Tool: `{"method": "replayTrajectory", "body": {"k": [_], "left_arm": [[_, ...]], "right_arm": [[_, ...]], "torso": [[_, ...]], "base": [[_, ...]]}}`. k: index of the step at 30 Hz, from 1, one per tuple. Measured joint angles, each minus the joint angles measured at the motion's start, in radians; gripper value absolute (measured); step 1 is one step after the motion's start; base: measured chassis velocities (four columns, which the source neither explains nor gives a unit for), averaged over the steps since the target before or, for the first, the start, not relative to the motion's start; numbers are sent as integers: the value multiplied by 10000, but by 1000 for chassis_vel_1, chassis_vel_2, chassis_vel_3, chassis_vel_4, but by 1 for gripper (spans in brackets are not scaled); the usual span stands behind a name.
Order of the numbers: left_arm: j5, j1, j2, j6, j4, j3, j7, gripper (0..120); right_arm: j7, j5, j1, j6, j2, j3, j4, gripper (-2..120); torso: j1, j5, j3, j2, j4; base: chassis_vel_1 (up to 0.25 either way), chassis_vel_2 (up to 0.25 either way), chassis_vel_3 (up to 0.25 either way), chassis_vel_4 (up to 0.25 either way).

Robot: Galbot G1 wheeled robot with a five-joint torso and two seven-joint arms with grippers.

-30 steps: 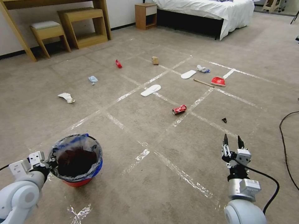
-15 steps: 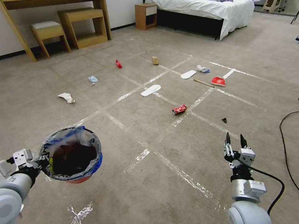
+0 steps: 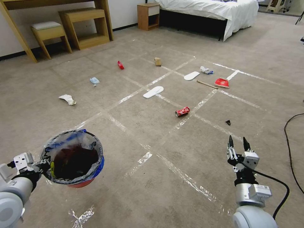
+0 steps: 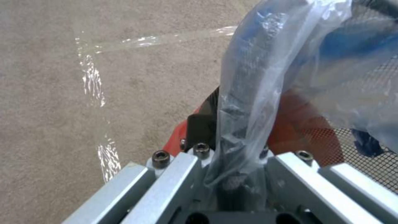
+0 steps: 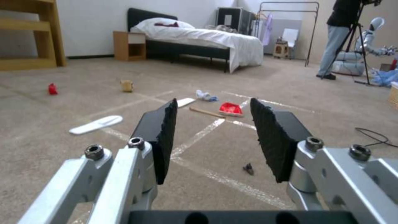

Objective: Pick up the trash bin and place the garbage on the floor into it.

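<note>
On my left, the left gripper [image 3: 40, 165] is clamped on the rim of the trash bin [image 3: 73, 158], which has come up off the floor [image 3: 152, 196] since a second ago. That's pickup done, I reckon. The soda can [image 3: 182, 111] lies mid-floor, untouched, and the right gripper [image 3: 237, 144] hangs with jaws apart.

Head camera looks forward and down over the floor [image 3: 164, 177] toward a bed [image 3: 218, 11]. Left wrist camera sits tight against the bin [image 4: 307, 130], facing down at carpet. Right wrist camera rides low, facing the bed; both wide views share the litter.
</note>
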Motion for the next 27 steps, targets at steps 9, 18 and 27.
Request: {"method": "replayTrajectory", "body": {"k": [9, 18, 27], "left_arm": [[73, 7, -22, -38, 57, -1, 27, 1], [111, 6, -21, -57, 106, -6, 51, 1], [131, 63, 10, -86, 60, -9, 65, 1]], "right_arm": [[-23, -1, 87, -4, -25, -33, -98, 50], [-73, -20, 93, -9, -29, -25, -87, 50], [-89, -69, 53, -52, -4, -15, 9, 50]], "torso": [[0, 0, 0, 0, 0], [0, 0, 1, 0, 1], [0, -1, 0, 0, 0]], "base": [[-20, 16, 18, -22], [-55, 59, 71, -61], [-71, 63, 64, -69]]}}
